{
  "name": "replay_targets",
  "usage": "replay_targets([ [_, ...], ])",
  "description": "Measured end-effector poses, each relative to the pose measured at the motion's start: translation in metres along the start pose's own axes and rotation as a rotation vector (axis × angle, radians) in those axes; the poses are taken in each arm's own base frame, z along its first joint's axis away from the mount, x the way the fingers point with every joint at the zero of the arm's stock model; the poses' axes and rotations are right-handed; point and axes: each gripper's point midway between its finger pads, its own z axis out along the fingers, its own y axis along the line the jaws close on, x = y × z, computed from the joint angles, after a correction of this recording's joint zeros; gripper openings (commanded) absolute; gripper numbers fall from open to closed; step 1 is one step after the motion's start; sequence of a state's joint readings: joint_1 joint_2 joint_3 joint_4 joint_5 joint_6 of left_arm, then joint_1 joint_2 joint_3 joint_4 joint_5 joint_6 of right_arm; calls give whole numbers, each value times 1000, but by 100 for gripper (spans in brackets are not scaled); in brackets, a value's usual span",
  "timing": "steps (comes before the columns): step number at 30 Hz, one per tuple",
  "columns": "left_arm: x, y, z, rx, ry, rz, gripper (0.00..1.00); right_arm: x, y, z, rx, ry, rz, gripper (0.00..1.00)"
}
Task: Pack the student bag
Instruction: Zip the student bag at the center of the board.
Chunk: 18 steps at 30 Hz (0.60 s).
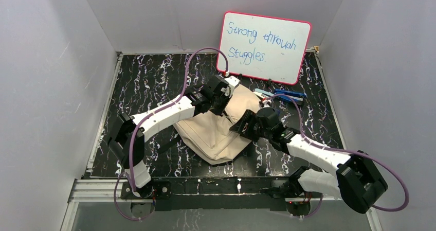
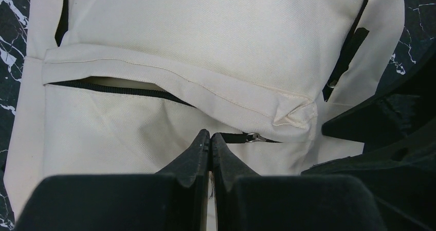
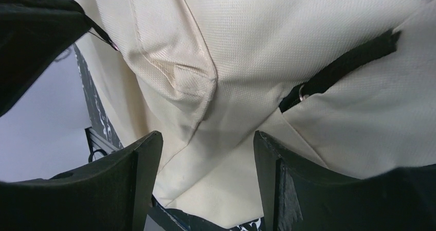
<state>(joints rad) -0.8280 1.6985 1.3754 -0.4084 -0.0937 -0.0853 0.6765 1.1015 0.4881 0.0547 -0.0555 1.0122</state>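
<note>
The student bag (image 1: 213, 133), a beige canvas backpack, lies in the middle of the marbled black table. My left gripper (image 2: 211, 136) is over the bag's far side, shut on the black pull strap (image 2: 234, 137) of the front pocket zipper. A metal ring (image 2: 252, 137) shows just right of its tips. That zipper gapes partly open under the flap (image 2: 118, 90). My right gripper (image 3: 208, 143) hovers open just above the bag's right side with only fabric below the gap. A second dark zipper pull (image 3: 329, 76) lies ahead of it to the right.
A pink-framed whiteboard (image 1: 265, 46) with handwriting leans on the back wall. Blue pens or similar small items (image 1: 288, 93) lie on the table right of the bag, behind my right gripper. Grey walls close in both sides.
</note>
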Motion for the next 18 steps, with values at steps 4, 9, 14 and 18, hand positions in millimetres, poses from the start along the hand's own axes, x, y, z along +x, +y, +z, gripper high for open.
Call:
replay_targets([
  [4, 0, 0, 0, 2, 1, 0, 0, 10, -6, 8, 38, 18, 10, 72],
  [9, 1, -4, 0, 25, 3, -2, 0, 6, -20, 20, 107, -18, 26, 65],
  [14, 4, -9, 2, 50, 8, -5, 0, 2, -27, 35, 132, -47, 42, 54],
  [18, 17, -7, 7, 48, 32, -13, 0, -1, -26, 44, 119, -65, 55, 31],
])
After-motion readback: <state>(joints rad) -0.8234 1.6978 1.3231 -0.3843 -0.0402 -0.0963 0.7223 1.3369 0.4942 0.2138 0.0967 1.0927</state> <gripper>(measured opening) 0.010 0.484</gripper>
